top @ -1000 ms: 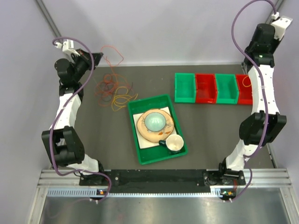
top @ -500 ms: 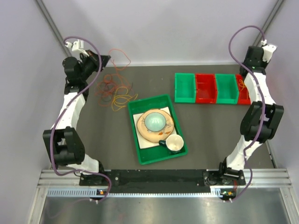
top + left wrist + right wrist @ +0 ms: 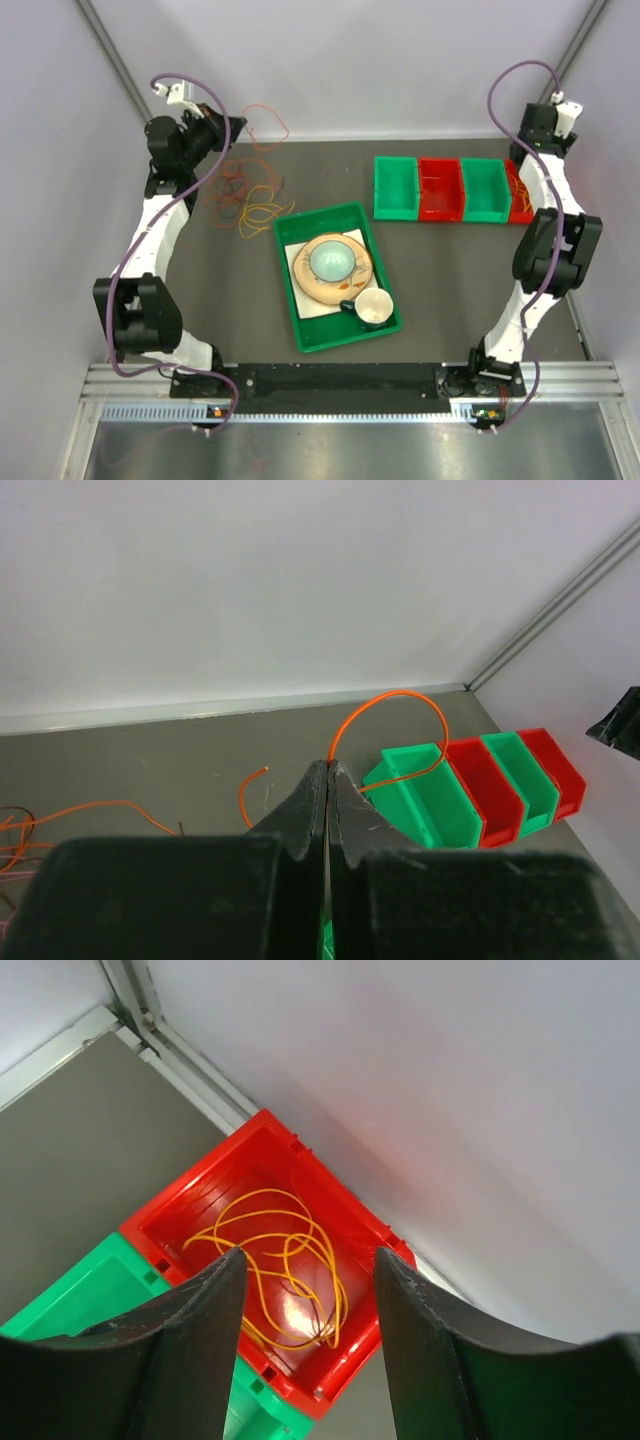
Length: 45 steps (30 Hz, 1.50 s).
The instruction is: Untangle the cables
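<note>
A tangle of orange, red and yellow cables (image 3: 243, 195) lies on the dark table at the back left. My left gripper (image 3: 234, 128) hangs above it, shut on a thin orange cable (image 3: 400, 705) that loops up from the closed tips (image 3: 329, 766). My right gripper (image 3: 308, 1255) stands open over the far-right red bin (image 3: 330, 1195), with nothing between its fingers. A yellow cable (image 3: 262, 1222) lies coiled inside that bin. In the top view the right gripper (image 3: 522, 155) is at the back right corner.
A row of bins runs green (image 3: 395, 188), red (image 3: 440, 190), green (image 3: 486, 190), red (image 3: 524, 200) at the back right. A green tray (image 3: 318, 338) in the middle holds a plate, a bowl (image 3: 331, 262) and a cup (image 3: 374, 308). Walls are close behind both grippers.
The right gripper opened and came down toward the yellow cable in the red bin. The left gripper shifted right with the orange cable.
</note>
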### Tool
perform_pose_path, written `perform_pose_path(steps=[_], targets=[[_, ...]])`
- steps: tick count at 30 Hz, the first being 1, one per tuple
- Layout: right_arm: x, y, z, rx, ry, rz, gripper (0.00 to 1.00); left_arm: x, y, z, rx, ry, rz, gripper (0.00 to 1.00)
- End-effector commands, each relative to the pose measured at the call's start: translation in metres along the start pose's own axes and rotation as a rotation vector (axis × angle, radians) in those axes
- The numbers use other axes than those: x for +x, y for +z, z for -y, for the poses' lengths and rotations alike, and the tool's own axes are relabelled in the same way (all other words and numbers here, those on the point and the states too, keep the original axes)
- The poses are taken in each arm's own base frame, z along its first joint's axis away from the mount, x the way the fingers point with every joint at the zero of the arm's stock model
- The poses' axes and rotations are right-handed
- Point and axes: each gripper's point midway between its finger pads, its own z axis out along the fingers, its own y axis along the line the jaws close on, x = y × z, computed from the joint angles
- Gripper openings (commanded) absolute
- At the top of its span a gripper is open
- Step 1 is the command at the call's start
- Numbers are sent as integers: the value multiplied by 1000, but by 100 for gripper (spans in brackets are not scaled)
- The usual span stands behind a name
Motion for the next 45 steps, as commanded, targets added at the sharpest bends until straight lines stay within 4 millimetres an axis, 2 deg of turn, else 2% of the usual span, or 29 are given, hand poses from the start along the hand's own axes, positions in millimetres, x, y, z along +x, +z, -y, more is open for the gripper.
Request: perform_pose_path(steps=[1, 5, 6, 8, 9, 11, 12, 13, 15, 16, 18, 19, 22, 23, 25, 26, 28, 29, 30, 32, 33, 34, 35, 36, 37, 38, 40, 41, 45], targets=[[-41, -13, -1, -48, 82, 62, 54, -21, 2, 12, 14, 57, 46, 0], [-59, -42, -9, -148, 139, 73, 53, -14, 6, 7, -14, 64, 27, 0], [-69, -62, -14, -213, 158, 86, 53, -5, 11, 14, -6, 63, 3, 0], [-71, -83, -23, -289, 200, 74, 53, 6, 17, 13, -22, 89, -18, 0], [-76, -107, -32, -374, 217, 78, 54, 12, 18, 5, -64, 103, -33, 0], [-70, -128, -45, -453, 228, 62, 54, 24, 26, 0, -90, 102, -62, 0], [-66, -148, -62, -510, 207, 57, 55, 27, 29, -4, -102, 102, -68, 0], [-66, -162, -66, -538, 202, 59, 55, 37, 33, -8, -111, 89, -91, 0], [-54, -185, -84, -609, 147, 37, 56, 40, 38, -8, -108, 84, -102, 0], [-46, -211, -104, -679, 102, 32, 56, 43, 39, -10, -113, 80, -109, 0], [-27, -228, -117, -709, 32, 14, 57, 40, 40, -11, -123, 76, -97, 0], [-17, -247, -128, -748, 0, 10, 57, 36, 38, -10, -129, 77, -85, 0], [24, -273, -152, -849, -22, -76, 57, 29, 37, -14, -168, 75, -63, 0], [47, -279, -161, -887, -33, -123, 57, 27, 36, -16, -188, 74, -61, 0], [73, -303, -188, -1002, -47, -193, 57, 22, 36, -23, -228, 68, -36, 0], [93, -319, -210, -1030, -100, -227, 57, 20, 35, -24, -235, 60, -20, 0], [117, -327, -229, -1016, -184, -263, 57, 12, 31, -21, -247, 42, 14, 0], [108, -346, -242, -1044, -196, -244, 57, 13, 28, -25, -272, 30, 24, 0], [131, -339, -259, -1015, -244, -277, 57, 9, 27, -23, -275, 12, 40, 0], [125, -345, -279, -1027, -241, -266, 57, 3, 22, -23, -292, 12, 56, 0], [142, -341, -293, -1017, -263, -291, 58, 2, 21, -22, -292, 8, 60, 0], [148, -337, -300, -1008, -270, -305, 58, -2, 19, -19, -291, 14, 72, 0], [136, -339, -309, -1007, -250, -291, 58, -1, 18, -20, -294, 12, 72, 0], [138, -337, -316, -994, -234, -300, 57, -2, 16, -20, -298, 13, 78, 0], [157, -326, -327, -972, -250, -331, 57, -4, 14, -20, -302, 11, 83, 0], [145, -334, -339, -1009, -222, -321, 57, -4, 13, -20, -307, 11, 84, 0], [168, -328, -354, -999, -244, -377, 57, -6, 10, -20, -310, 16, 88, 0], [158, -332, -361, -1008, -225, -356, 57, -6, 10, -20, -311, 20, 88, 0], [180, -324, -368, -988, -249, -397, 58, -6, 9, -16, -294, 25, 79, 0]])
